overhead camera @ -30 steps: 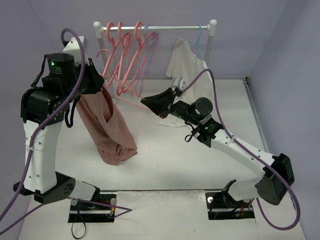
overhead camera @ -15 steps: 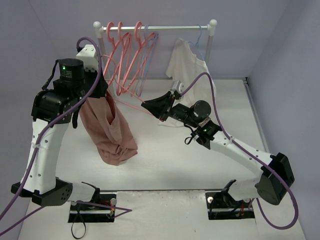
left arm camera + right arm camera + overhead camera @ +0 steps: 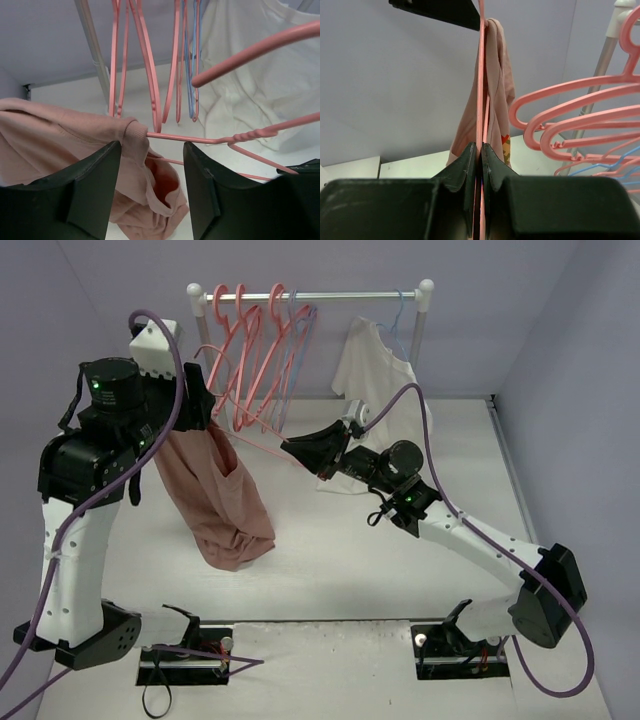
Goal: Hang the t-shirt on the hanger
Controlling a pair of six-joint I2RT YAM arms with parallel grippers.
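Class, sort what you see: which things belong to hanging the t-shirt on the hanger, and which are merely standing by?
In the job: t-shirt; hanger, clamped by right gripper; left gripper, open by the collar.
Standing by: spare coral hangers; blue hanger; white shirt; rail.

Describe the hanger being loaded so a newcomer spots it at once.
Find the white rail at the back. Before it, one coral-pink hanger spans from the right gripper to the pink t-shirt. The other hangers all hang on the rail.
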